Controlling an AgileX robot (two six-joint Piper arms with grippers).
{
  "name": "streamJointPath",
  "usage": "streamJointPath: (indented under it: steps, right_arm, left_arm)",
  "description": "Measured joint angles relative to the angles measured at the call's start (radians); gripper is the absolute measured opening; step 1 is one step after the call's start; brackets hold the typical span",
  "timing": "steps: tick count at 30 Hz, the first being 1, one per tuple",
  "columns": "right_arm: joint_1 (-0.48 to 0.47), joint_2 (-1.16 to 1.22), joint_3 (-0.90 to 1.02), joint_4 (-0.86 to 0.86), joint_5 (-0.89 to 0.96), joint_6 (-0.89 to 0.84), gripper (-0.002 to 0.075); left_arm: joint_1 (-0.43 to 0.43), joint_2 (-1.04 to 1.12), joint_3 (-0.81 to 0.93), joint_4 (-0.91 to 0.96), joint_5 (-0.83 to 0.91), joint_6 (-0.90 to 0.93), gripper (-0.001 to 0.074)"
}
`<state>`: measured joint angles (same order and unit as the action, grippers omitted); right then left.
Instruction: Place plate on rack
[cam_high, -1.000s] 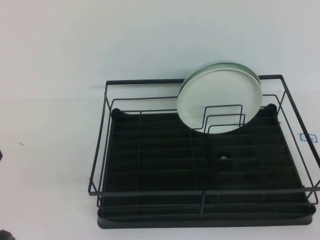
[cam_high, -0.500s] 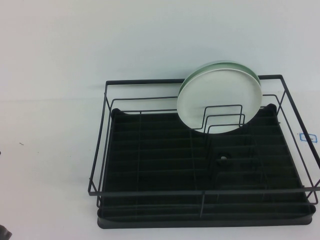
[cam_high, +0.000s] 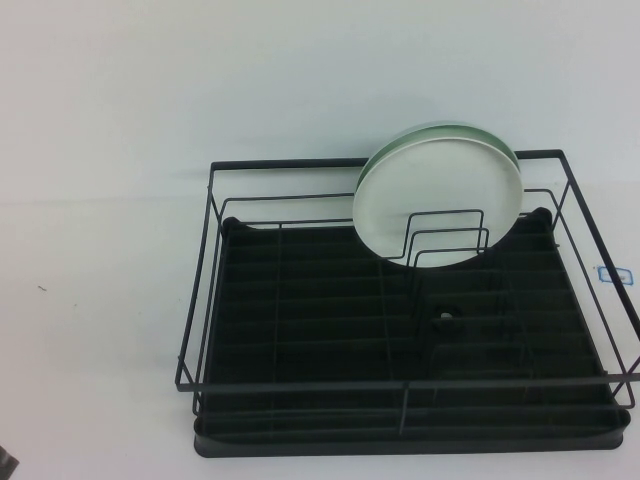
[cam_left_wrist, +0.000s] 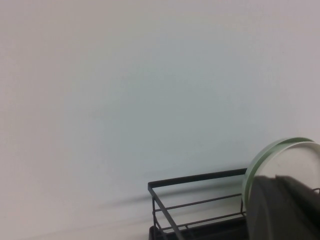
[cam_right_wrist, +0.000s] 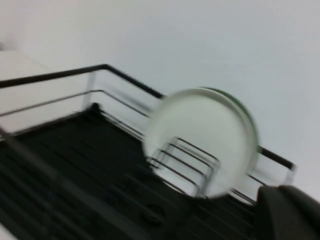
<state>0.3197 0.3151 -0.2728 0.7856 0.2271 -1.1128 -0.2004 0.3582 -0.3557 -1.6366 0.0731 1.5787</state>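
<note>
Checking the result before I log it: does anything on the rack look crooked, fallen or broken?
Nothing stands out. The white plate stands on edge among the upright dividers near the middle of the rack's back side, with the green plate close behind it. Neither looks chipped or toppled. The left tool and right tool are outside the high view, away from both plates.

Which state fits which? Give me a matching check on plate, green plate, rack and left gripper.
1 plate
2 green plate
3 rack
4 left gripper

A only its rim shows, behind
B near-left table edge, off the rack
C on edge in the rack, in front
D black, holding both plates

Pairs: 1-C, 2-A, 3-D, 4-B.
Right gripper: outside the high view, facing the rack.
</note>
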Motion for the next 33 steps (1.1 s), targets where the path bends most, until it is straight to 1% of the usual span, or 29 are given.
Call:
streamJointPath:
  steps: [5, 8, 12, 16, 19, 21, 22, 24, 26, 29, 31, 33]
  right_arm:
    - [-0.209, -0.075, 0.069, 0.102, -0.002, -0.008, 0.0018]
    - [-0.280, -0.103, 0.087, 0.143, -0.002, -0.020, 0.0018]
    - [-0.294, -0.108, 0.096, 0.160, -0.002, -0.072, 0.0018]
    - [-0.294, -0.112, 0.130, 0.159, -0.008, -0.088, 0.0018]
    - [-0.311, -0.161, 0.145, 0.075, -0.001, -0.049, 0.0018]
    - [-0.337, -0.201, 0.154, -0.010, 0.006, 0.039, 0.0018]
    - [-0.350, -0.220, 0.160, -0.075, 0.008, 0.110, 0.0018]
    - [-0.370, -0.246, 0.176, -0.222, 0.013, 0.273, 0.0018]
    - [-0.381, -0.258, 0.198, -0.398, 0.016, 0.476, 0.0018]
    - [-0.385, -0.258, 0.236, -0.598, 0.024, 0.744, 0.0018]
    - [-0.385, -0.262, 0.261, -0.681, 0.031, 0.848, 0.0018]
    - [-0.385, -0.274, 0.286, -0.713, 0.036, 0.901, 0.0018]
  left_arm:
    - [0.000, 0.000, 0.000, 0.000, -0.009, 0.000, 0.0000]
    - [0.000, 0.000, 0.000, 0.000, -0.009, 0.000, 0.0000]
    - [0.000, 0.000, 0.000, -0.002, -0.011, 0.000, 0.0000]
    - [0.000, 0.000, 0.000, -0.004, -0.016, 0.000, 0.0000]
    - [0.000, 0.000, 0.000, -0.004, -0.021, 0.000, 0.0000]
    - [0.000, 0.000, 0.000, -0.004, -0.023, 0.000, 0.0000]
    - [0.000, 0.000, 0.000, -0.004, -0.023, 0.000, 0.0000]
    - [0.000, 0.000, 0.000, -0.004, -0.023, 0.000, 0.0000]
    - [0.000, 0.000, 0.000, -0.004, -0.023, 0.000, 0.0000]
    - [0.000, 0.000, 0.000, -0.004, -0.023, 0.000, 0.0000]
    - [0.000, 0.000, 0.000, -0.004, -0.023, 0.000, 0.0000]
    - [0.000, 0.000, 0.000, -0.004, -0.023, -0.004, 0.0000]
